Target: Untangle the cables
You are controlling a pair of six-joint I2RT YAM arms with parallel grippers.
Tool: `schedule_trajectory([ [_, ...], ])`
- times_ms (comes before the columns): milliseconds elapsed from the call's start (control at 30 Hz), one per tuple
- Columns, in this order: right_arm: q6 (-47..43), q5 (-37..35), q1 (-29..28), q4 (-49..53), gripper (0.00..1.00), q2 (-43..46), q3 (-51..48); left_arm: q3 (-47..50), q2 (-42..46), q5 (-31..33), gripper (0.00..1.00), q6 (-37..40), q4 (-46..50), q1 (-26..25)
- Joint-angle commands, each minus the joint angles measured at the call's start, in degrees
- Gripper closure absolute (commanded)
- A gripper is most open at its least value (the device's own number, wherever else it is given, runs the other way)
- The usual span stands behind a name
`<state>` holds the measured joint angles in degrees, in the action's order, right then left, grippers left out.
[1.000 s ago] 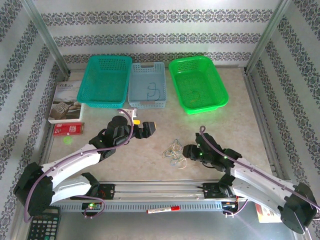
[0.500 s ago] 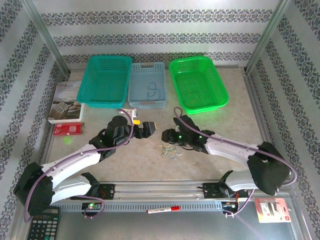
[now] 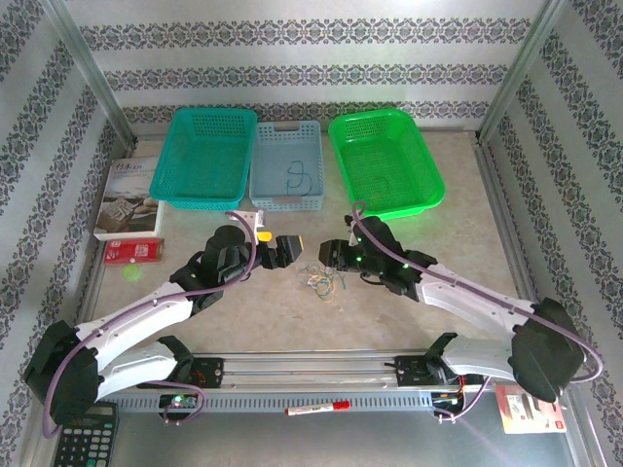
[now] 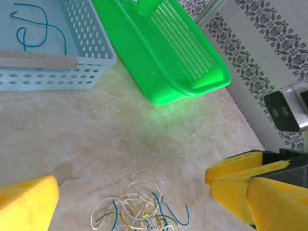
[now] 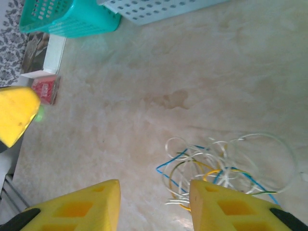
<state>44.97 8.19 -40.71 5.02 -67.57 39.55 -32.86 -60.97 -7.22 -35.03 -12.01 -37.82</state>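
Note:
The cables (image 3: 321, 280) are a small loose bunch of white, blue and yellow wires lying on the table's middle. In the left wrist view the cables (image 4: 139, 207) lie low between my wide yellow fingers (image 4: 240, 185). My left gripper (image 3: 290, 248) hovers just left of and behind the bunch, open and empty. My right gripper (image 3: 327, 255) sits just behind the bunch. In the right wrist view the cables (image 5: 226, 166) lie ahead of the right-hand finger (image 5: 231, 207), partly hidden by it. The right gripper (image 5: 154, 185) is open with nothing gripped.
Three baskets line the back: teal (image 3: 204, 156), light blue (image 3: 310, 146) with one dark curled cable (image 3: 297, 175) inside, and green (image 3: 384, 161). A book (image 3: 127, 199) and red packet (image 3: 134, 251) lie at the left. A red marker (image 3: 313, 407) rests on the front rail.
My right arm has swung from the near right up to the middle, just behind the bunch. The cables have shifted slightly back and left. The left arm has hardly moved.

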Motion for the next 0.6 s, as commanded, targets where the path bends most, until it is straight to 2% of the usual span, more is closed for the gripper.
schedule_trajectory([
  [0, -1.72, -2.05, 1.85, 3.59, 0.58, 0.22, -2.78, -0.94, 0.38, 0.53, 0.00, -0.30, -0.73, -0.67],
  [333, -2.99, 3.63, 5.85, -0.66, 0.69, -8.03, -2.31, -1.37, 0.16, 0.47, 0.00, -0.35, -0.32, -0.67],
  [567, -1.99, 6.40, 5.75, -4.29, 0.71, -12.84, -1.28, -1.54, 0.62, 0.61, 0.00, -0.33, 0.14, -0.68],
])
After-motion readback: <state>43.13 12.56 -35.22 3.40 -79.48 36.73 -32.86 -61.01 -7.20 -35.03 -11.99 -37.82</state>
